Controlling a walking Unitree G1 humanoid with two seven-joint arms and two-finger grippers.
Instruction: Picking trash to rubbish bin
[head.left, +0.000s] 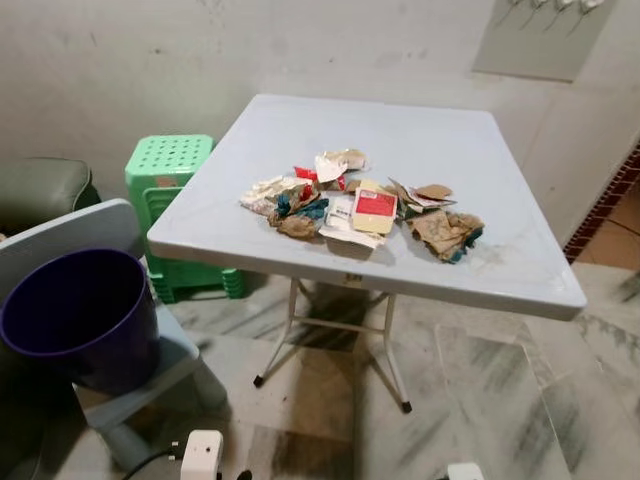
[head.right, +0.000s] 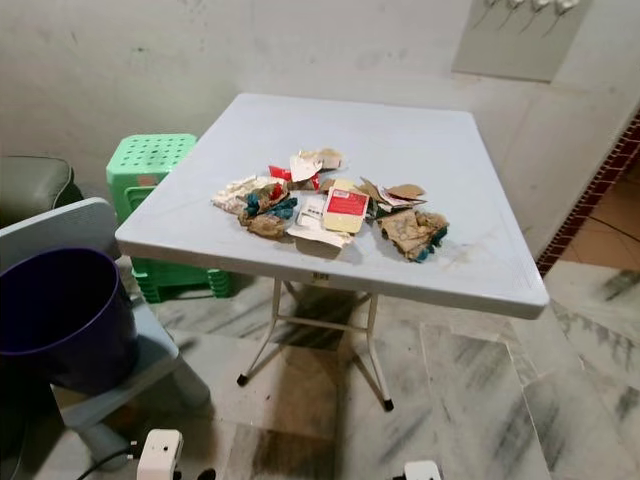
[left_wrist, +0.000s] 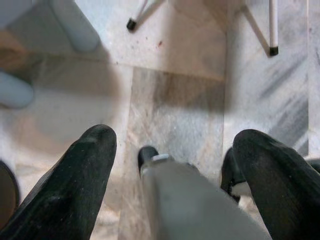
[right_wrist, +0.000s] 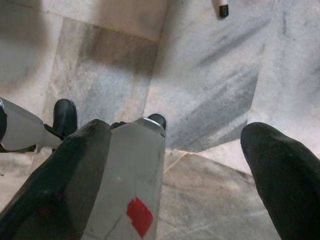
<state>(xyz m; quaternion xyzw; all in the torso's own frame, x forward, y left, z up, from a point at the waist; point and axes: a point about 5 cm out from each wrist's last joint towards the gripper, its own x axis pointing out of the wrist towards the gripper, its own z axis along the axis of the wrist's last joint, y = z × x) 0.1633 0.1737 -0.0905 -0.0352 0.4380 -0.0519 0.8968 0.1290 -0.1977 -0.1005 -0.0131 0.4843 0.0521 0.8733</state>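
Observation:
A heap of trash lies in the middle of the grey folding table (head.left: 400, 130): a red-and-white carton (head.left: 375, 207), crumpled brown paper (head.left: 445, 233), teal wrappers (head.left: 312, 208) and white scraps (head.left: 330, 167). The dark purple rubbish bin (head.left: 120, 345) stands on a pale blue chair at the near left, below table height. Both arms hang low in front of me. In the left wrist view, my left gripper (left_wrist: 175, 137) is open over the marble floor. My right gripper (right_wrist: 177, 129) is open too, also above the floor. Neither holds anything.
A stack of green plastic stools (head.left: 170, 165) stands by the wall left of the table. A dark cushioned seat (head.left: 40, 190) is at the far left. The table's thin metal legs (head.left: 395, 350) splay over the marble floor, with open floor at the right.

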